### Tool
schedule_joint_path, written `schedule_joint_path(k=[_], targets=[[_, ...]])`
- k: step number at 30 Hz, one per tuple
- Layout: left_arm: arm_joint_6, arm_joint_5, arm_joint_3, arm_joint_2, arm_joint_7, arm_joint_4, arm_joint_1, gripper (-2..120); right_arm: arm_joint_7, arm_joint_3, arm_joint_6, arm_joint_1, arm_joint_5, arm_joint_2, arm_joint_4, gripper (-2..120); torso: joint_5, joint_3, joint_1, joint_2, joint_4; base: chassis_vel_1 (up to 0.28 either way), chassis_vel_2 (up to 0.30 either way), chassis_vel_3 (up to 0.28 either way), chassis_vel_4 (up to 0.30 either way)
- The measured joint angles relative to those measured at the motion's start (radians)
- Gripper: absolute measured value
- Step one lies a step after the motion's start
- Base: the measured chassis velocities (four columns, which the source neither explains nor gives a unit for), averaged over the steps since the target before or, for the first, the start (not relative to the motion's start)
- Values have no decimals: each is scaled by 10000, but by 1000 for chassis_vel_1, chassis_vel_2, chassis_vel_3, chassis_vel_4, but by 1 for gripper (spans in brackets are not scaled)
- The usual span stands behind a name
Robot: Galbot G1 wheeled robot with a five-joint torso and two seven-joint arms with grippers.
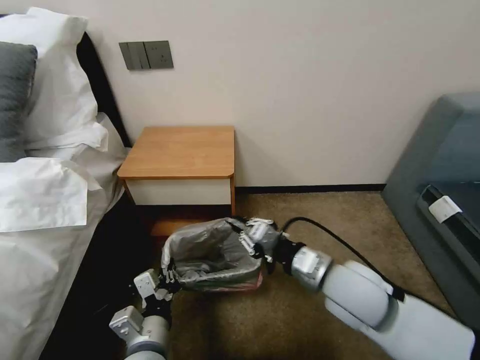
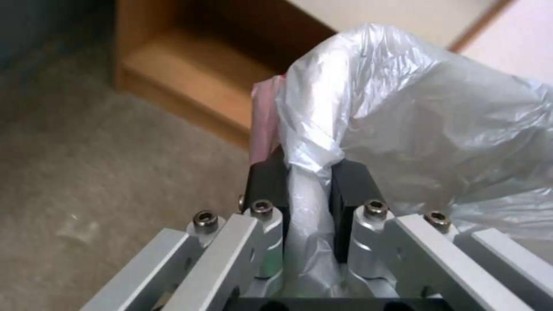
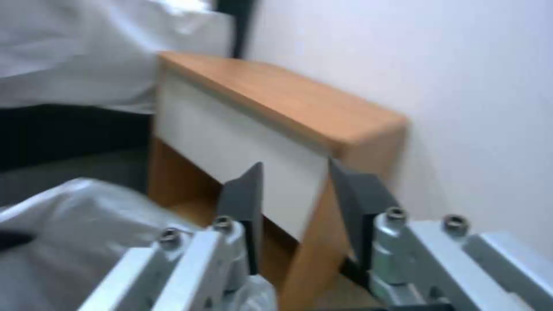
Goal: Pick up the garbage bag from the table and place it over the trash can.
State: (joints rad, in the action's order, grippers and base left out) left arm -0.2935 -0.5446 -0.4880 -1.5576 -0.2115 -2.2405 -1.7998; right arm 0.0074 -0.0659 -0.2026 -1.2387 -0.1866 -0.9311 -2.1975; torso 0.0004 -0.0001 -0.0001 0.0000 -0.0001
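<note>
I can barely see the trash can itself: the crinkled, translucent grey plastic garbage bag (image 1: 212, 252) is draped over it and hides its rim and most of its walls, so I only infer its shape from how the bag sits. The bag's mouth gapes open upward, with a strip of the can's pink-red wall showing along the near lower side. My own arms are cut off at the bottom edge of the head view.

The bag stands on the brown carpet (image 1: 280, 320) just in front of the small orange-brown wooden table (image 1: 180, 150) with the white drawer front, whose top is bare. To the left lies the bed with white sheets (image 1: 45, 200); at far right is a grey-blue sofa (image 1: 440, 170).

My left gripper (image 1: 167, 285) is at the bag's near-left corner. In the left wrist view its black pads (image 2: 268, 183) are clamped on a bunched fold of the grey plastic, with the can's pink wall rising just beside one pad.

My right gripper (image 1: 252, 237) is at the bag's far-right corner, touching the plastic in the head view. In the right wrist view its dark fingers (image 3: 245, 203) stand spread apart with nothing between them, the grey bag lying beside and below them.
</note>
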Motion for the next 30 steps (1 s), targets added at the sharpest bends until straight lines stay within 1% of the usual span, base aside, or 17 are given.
schedule_joint_path(k=[2,3,4,6,7,8,9,11,13,15,16,18,23,26,27,29,30], targets=[[-336,-110,6,65,46,3,3,11,99,-440,255,-625,116,-395,159,43,-4,0,0,0,-1,0,0,0,0],[-336,-110,6,65,46,3,3,11,99,-440,255,-625,116,-395,159,43,-4,0,0,0,-1,0,0,0,0],[-634,-193,5,108,38,-17,-1,11,110,-757,494,-1052,313,-675,308,50,-4,0,0,0,0,0,0,0,0],[-954,-224,2,122,-31,-41,16,11,91,-974,727,-1333,581,-878,429,57,-4,0,0,0,1,0,0,0,0],[-954,-224,2,122,-31,-41,16,11,91,-974,727,-1333,581,-878,429,57,-4,0,0,0,1,0,0,0,0],[-1255,-231,-4,125,-103,-35,51,11,53,-1085,887,-1556,780,-1041,495,65,-4,0,1,0,1,0,0,0,0],[-1325,-224,-1,126,-122,-6,64,11,39,-1111,924,-1623,845,-1114,515,68,-4,1,0,0,1,0,0,0,0],[-1358,-212,-1,126,-134,28,71,11,34,-1121,938,-1645,870,-1145,518,70,-4,0,0,0,1,0,0,0,0],[-1412,-158,-5,126,-156,140,76,11,0,-1133,1010,-1714,973,-1249,535,78,-6,1,0,0,2,0,0,0,0],[-1414,-153,-5,126,-158,152,75,11,-5,-1134,1018,-1719,985,-1260,537,80,-6,1,0,0,2,0,0,0,0],[-1417,-102,8,147,-180,215,21,11,-80,-1135,1099,-1760,1118,-1343,568,92,-5,1,0,0,2,0,0,0,0],[-1418,-81,30,191,-185,261,-37,11,-153,-1121,1173,-1800,1217,-1412,606,99,-5,1,1,0,3,0,0,0,0],[-1408,32,-10,181,-145,378,-30,12,-294,-1068,1320,-1910,1365,-1566,694,100,-5,1,0,0,2,0,0,0,0],[-1372,179,-7,156,11,398,-22,23,-441,-1016,1482,-2020,1502,-1627,790,100,-4,1,0,0,1,0,0,0,0],[-1372,179,-7,156,11,398,-22,23,-441,-1016,1482,-2020,1502,-1627,790,100,-4,1,0,0,1,0,0,0,0],[-1352,289,2,149,39,365,-31,35,-452,-1011,1490,-1977,1499,-1595,801,100,-4,1,0,0,2,0,0,0,0],[-1352,289,2,149,39,365,-31,35,-452,-1011,1490,-1977,1499,-1595,801,100,-4,1,0,0,2,0,0,0,0]])
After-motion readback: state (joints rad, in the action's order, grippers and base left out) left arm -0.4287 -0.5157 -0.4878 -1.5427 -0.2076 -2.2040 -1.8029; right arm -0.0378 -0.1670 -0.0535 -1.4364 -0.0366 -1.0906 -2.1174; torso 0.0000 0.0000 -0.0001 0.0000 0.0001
